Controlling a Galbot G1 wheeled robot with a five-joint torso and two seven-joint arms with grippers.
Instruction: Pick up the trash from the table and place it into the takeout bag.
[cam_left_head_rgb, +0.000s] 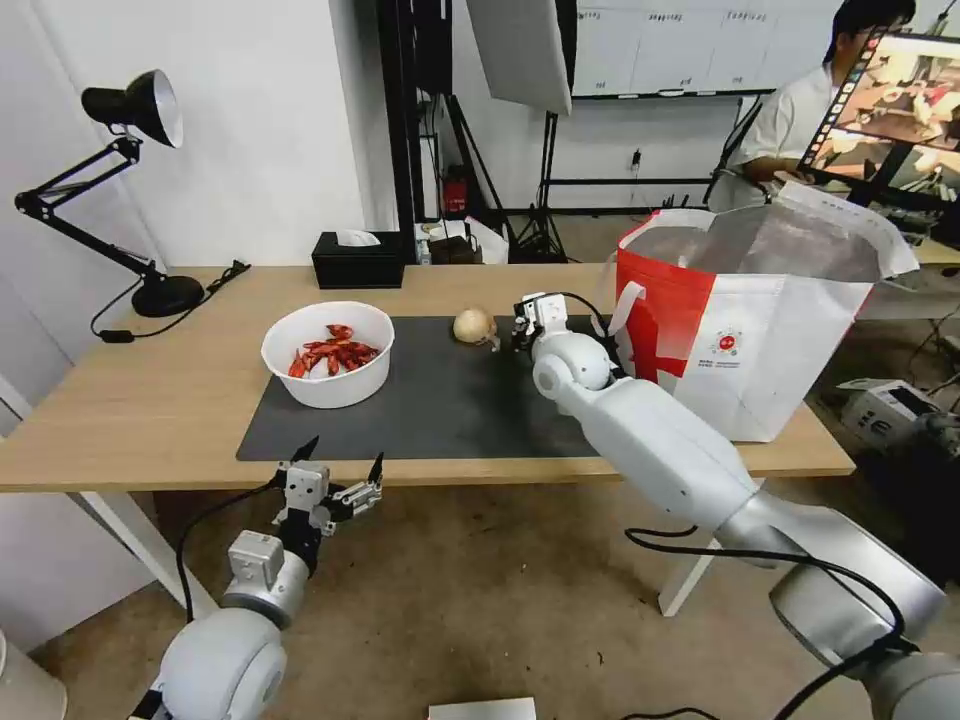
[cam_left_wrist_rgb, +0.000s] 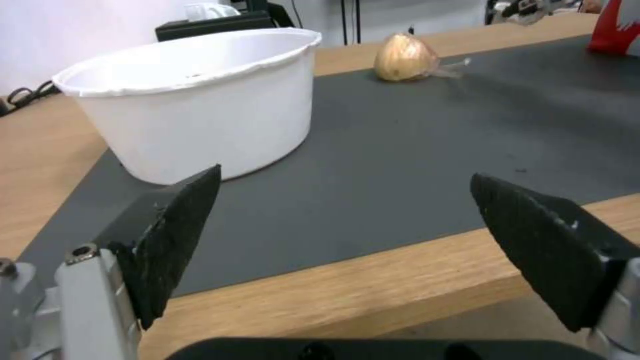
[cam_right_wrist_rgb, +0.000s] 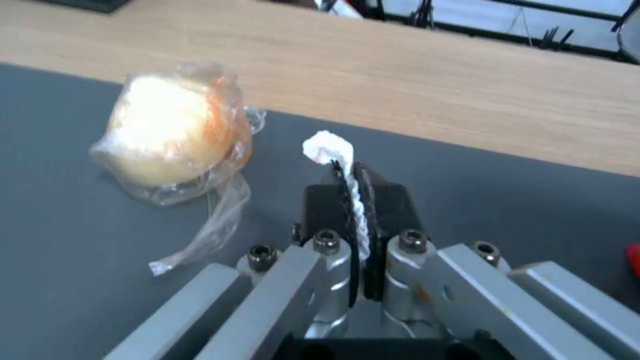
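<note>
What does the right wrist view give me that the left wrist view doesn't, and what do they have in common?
Right wrist view alone: the right gripper shut on a small white tissue, above the dark mat, and the clear plastic wrapped around the beige lump.

Left wrist view alone: the left gripper open at the table's near edge, the white bowl close ahead, the black tissue box behind it.

Both: the beige lump, the mat, the wooden tabletop.
</note>
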